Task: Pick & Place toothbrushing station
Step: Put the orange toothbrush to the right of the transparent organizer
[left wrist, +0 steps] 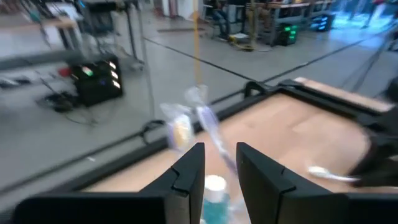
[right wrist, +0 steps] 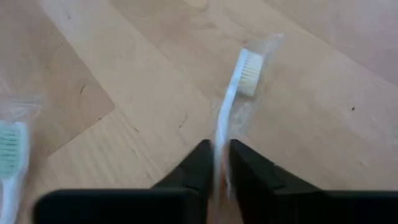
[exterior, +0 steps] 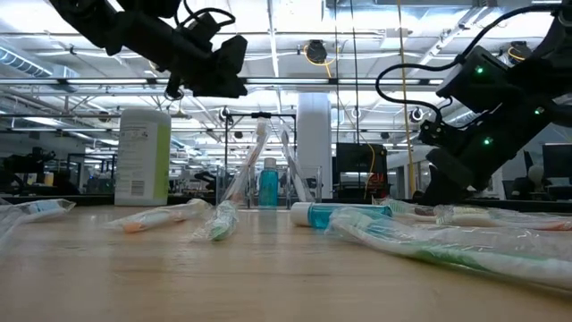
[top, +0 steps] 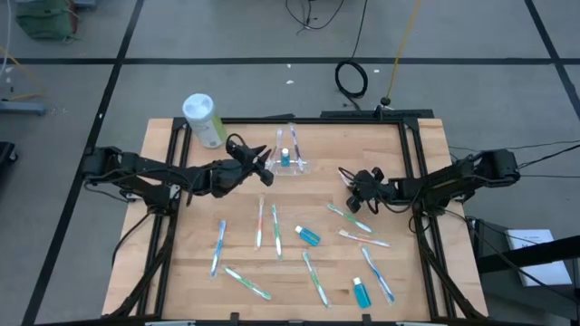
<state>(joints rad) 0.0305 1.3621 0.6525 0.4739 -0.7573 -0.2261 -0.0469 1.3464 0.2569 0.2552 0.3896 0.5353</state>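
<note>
The toothbrushing station [top: 292, 161] is a clear holder standing on the table's far middle, with a blue tube [exterior: 268, 183] and wrapped brushes upright in it. My left gripper [left wrist: 221, 168] hovers open just left of it and above table height [top: 265, 172], with nothing between its fingers. My right gripper [right wrist: 221, 163] is low over the table right of centre [top: 352, 186]. It is shut on a white toothbrush [right wrist: 239, 74] in a clear wrapper. My right gripper pinches the white toothbrush's handle [right wrist: 221, 140] between its two fingers, through the clear wrapper. The fingers slant down from the table's right side, and the brush runs on ahead of them. Its bristle head [right wrist: 250, 71] is at the wood; whether it rests there I cannot tell.
A pale-green cylinder with a white lid [top: 204, 119] stands at the far left. Several wrapped toothbrushes [top: 261, 225] and small blue tubes [top: 308, 235] lie scattered over the table's near half. A black frame [top: 412, 163] borders the wood.
</note>
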